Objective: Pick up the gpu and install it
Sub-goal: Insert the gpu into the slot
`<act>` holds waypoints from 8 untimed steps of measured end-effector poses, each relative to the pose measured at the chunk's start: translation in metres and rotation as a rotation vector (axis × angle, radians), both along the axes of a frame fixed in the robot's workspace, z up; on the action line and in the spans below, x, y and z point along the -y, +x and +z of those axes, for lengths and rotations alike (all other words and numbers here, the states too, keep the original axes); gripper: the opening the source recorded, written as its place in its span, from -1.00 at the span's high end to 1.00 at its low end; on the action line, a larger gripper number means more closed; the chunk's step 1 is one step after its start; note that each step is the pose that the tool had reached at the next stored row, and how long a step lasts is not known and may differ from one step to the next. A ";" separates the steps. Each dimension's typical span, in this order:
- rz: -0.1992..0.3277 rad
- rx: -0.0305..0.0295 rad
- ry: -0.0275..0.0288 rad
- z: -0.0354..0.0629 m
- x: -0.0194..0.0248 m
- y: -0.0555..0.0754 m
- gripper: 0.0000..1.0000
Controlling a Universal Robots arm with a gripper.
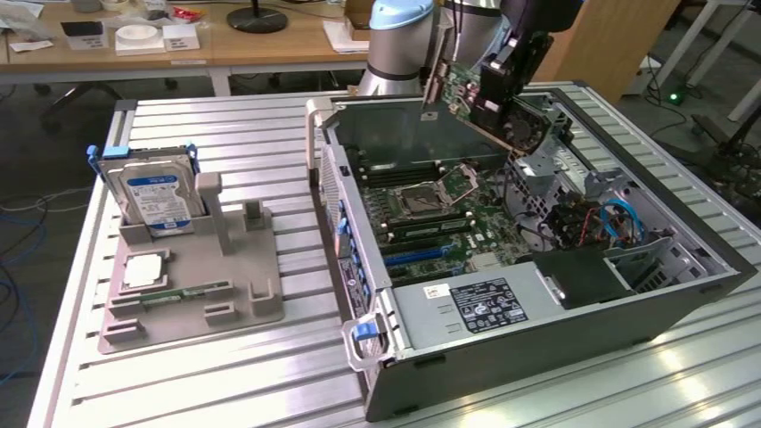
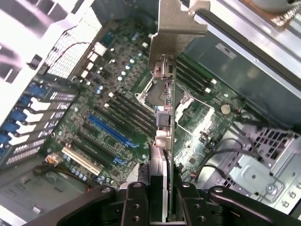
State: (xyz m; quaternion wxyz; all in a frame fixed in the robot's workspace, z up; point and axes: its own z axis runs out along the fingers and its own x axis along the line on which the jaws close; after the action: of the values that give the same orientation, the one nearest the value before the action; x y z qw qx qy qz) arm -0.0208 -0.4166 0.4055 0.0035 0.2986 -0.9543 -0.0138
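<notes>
The gpu (image 1: 486, 96), a dark card with a silvery end bracket, hangs tilted over the back of the open computer case (image 1: 356, 267), above the motherboard (image 1: 443, 218). My gripper (image 1: 509, 55) is shut on its upper part. In the wrist view the gpu (image 2: 165, 89) is seen edge-on with its bracket pointing away, clamped between my gripper (image 2: 162, 209) and its black fingers (image 2: 136, 207). Under it lie the motherboard's blue slot (image 2: 113, 132), the black memory slots and the processor socket (image 2: 157, 89). The card hangs clear of the board.
A grey holder tray (image 1: 238, 308) at the exterior view's left carries the silver hard drive with a blue label (image 1: 155, 198), a processor chip (image 1: 141, 270) and a green memory stick (image 1: 184, 292). The power supply (image 1: 476, 308), cables and a drive cage (image 1: 594, 201) crowd the case's near and right parts.
</notes>
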 end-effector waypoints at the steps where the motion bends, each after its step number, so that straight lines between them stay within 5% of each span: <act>1: 0.017 0.0000 0.0000 0.0000 0.0000 0.000 0.45; 8: 0.137 0.0000 -0.0002 0.0000 0.0000 0.000 0.45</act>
State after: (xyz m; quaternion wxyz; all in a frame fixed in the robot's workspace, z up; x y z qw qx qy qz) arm -0.0208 -0.4166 0.4055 0.0045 0.3633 -0.9316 -0.0134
